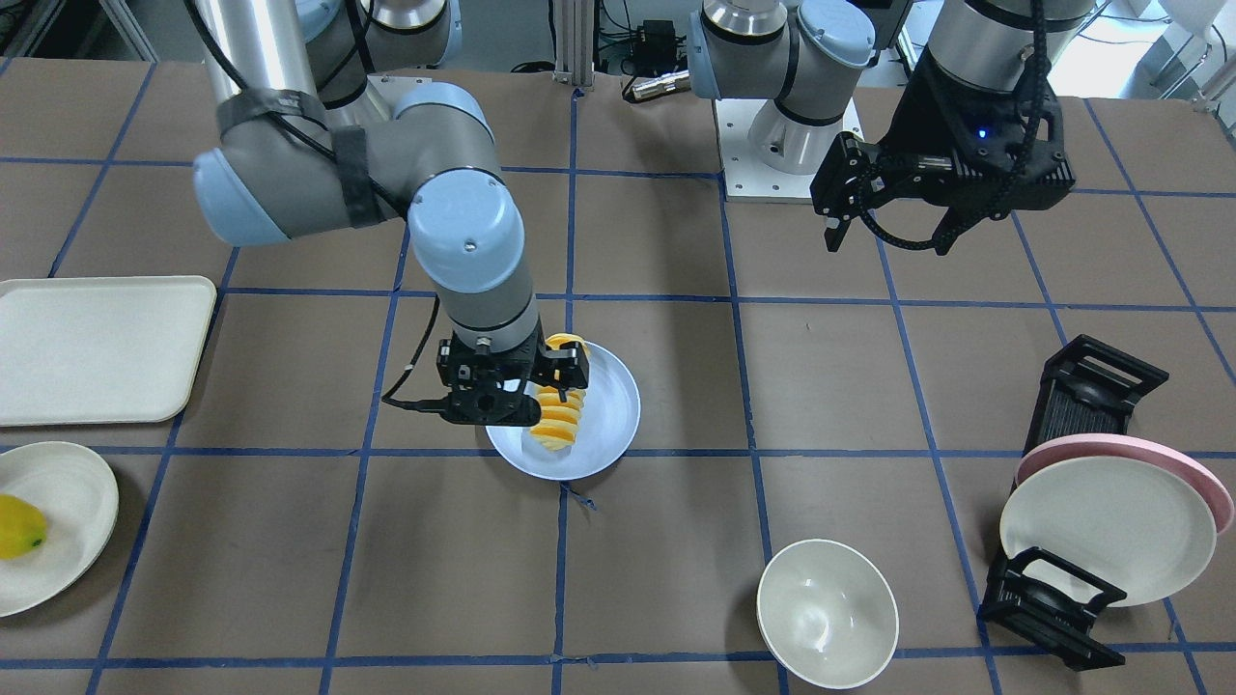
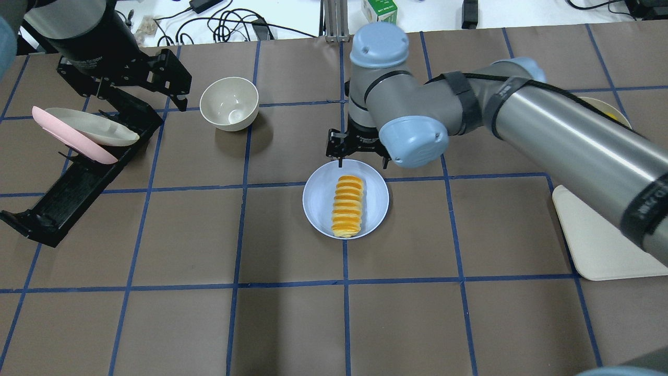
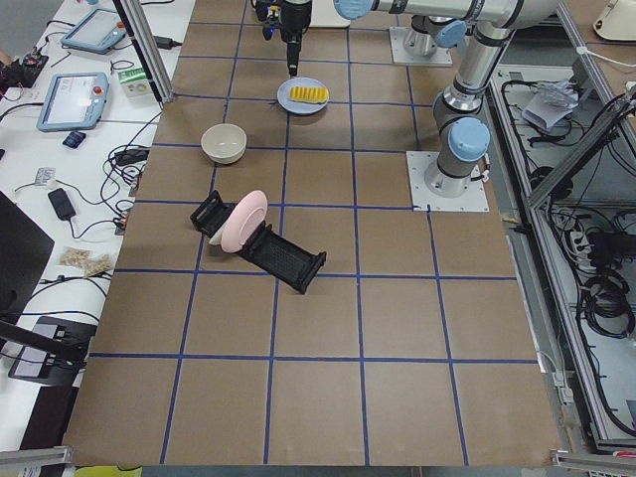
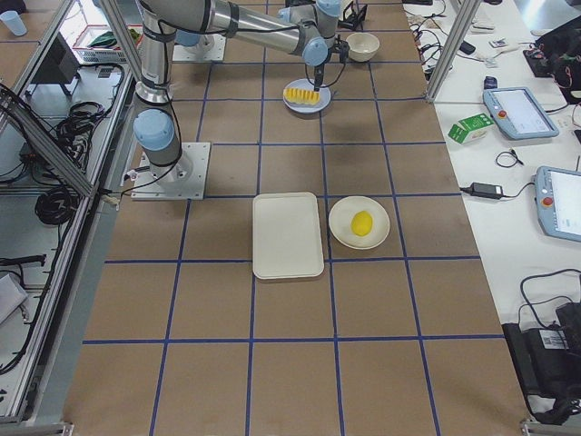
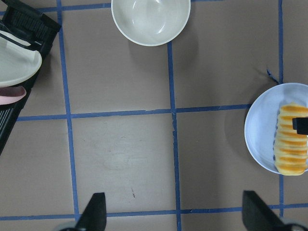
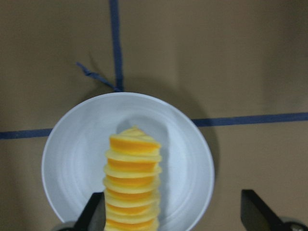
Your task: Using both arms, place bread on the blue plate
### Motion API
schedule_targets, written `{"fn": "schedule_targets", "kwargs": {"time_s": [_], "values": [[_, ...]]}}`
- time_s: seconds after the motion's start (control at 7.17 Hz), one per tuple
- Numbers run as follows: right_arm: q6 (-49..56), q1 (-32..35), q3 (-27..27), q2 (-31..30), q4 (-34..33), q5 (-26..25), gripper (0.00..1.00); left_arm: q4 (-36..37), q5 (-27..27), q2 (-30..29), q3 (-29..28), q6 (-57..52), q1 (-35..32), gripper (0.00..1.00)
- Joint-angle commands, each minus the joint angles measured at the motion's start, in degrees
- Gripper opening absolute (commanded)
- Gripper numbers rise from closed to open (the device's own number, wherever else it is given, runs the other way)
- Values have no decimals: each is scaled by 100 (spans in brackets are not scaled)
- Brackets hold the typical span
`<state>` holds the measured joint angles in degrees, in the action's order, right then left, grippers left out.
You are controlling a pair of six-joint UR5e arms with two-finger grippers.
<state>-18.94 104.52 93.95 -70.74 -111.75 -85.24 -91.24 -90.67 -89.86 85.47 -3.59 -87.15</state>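
Note:
The bread (image 2: 347,206), a row of orange-topped pale yellow slices, lies lengthwise on the blue plate (image 2: 318,203) at the table's middle. It also shows in the front view (image 1: 558,420) on that plate (image 1: 613,405). My right gripper (image 2: 362,163) hangs above the plate's far end, open and empty. In the right wrist view its fingertips (image 6: 96,214) stand wide apart, with the bread's (image 6: 132,183) near end between them. My left gripper (image 2: 141,99) is open and empty, raised above bare table beside the dish rack, far from the plate (image 5: 260,130).
A white bowl (image 2: 229,103) stands left of the plate. A black dish rack (image 2: 68,193) holds a cream plate (image 2: 94,128) and a pink plate (image 2: 52,125). A cream tray (image 1: 97,347) and a cream plate with a yellow fruit (image 1: 19,526) sit on the right arm's side.

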Motion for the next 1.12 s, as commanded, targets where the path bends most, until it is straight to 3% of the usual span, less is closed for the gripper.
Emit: {"fn": "schedule_targets", "kwargs": {"time_s": [0.0, 0.42, 0.7, 0.98], "values": [[416, -903, 0, -937, 1228, -10, 100, -26, 5, 12, 30, 34, 49, 100], [453, -1522, 36, -2045, 2243, -80, 100, -26, 5, 29, 48, 25, 41, 100], [731, -1540, 27, -2364, 2692, -440, 100, -26, 5, 21, 48, 34, 41, 100], [883, -1532, 18, -2540, 2913, -362, 100, -26, 14, 12, 48, 34, 41, 100]]}}
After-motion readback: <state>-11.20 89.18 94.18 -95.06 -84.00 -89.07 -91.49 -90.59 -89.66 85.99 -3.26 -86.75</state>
